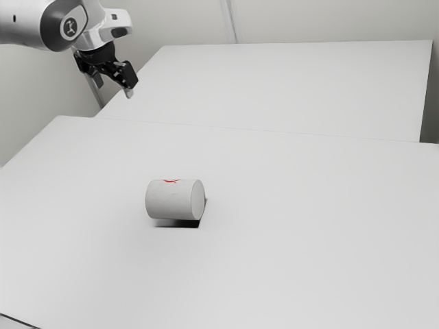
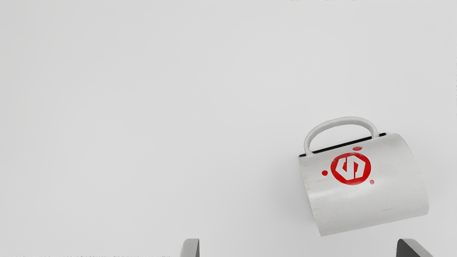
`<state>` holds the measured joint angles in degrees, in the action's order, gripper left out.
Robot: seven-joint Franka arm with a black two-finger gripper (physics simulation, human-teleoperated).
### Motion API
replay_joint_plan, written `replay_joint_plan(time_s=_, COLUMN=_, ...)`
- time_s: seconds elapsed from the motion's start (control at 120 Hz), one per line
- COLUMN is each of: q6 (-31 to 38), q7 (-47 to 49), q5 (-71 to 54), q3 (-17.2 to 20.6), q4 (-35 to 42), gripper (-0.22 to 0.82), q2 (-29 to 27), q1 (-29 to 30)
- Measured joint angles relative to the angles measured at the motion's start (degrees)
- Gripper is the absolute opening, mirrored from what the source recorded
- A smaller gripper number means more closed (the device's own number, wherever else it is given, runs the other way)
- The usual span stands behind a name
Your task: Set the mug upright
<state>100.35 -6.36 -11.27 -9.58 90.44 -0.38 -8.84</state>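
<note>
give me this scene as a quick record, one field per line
object: white mug
pose: lying on its side, not upright
surface: pale table
handle: a single loop, sticking out from the mug's side
marking: red round logo with small red dots around it
gripper: open, raised above the table, holding nothing
task status: mug not yet set upright

The rounded white arm (image 1: 20, 24) has a dark joint cap (image 1: 52, 25), circular logo (image 1: 70, 27) and black claw (image 1: 113, 87).
</note>
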Motion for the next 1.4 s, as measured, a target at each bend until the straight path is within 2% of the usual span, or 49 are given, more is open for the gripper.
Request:
replay_joint_plan(time_s=0.267, q6=-0.8, q7=4.3, q5=1.9, q3=0.0, q4=2.6, gripper=0.60, q2=-0.4, q1=-0.6)
replay_joint_plan(time_s=0.425, q6=-1.3, q7=6.0, q5=14.1, q3=-2.0, q4=7.5, gripper=0.60, q2=-0.6, q1=-1.6)
replay_joint_plan(time_s=0.575, q6=-1.6, q7=6.2, q5=23.0, q3=-2.4, q4=11.6, gripper=0.60, q2=0.1, q1=0.7)
replay_joint_plan(time_s=0.708, q6=-1.7, q7=4.5, q5=27.8, q3=-2.4, q4=12.2, gripper=0.60, q2=3.8, q1=5.0)
replay_joint_plan(time_s=0.833, q6=-1.7, q7=1.6, q5=32.0, q3=-3.2, q4=12.0, gripper=0.60, q2=8.2, q1=17.1)
replay_joint_plan(time_s=0.875, q6=-1.7, q7=0.5, q5=33.2, q3=-3.5, q4=11.8, gripper=0.60, q2=9.3, q1=19.4)
replay_joint_plan(time_s=1.208, q6=-1.0, q7=-8.9, q5=49.5, q3=-4.9, q4=11.5, gripper=0.60, q2=19.9, q1=22.4)
replay_joint_plan(time_s=1.4, q6=-0.7, q7=-12.4, q5=60.4, q3=-4.8, q4=15.0, gripper=0.60, q2=22.7, q1=22.4)
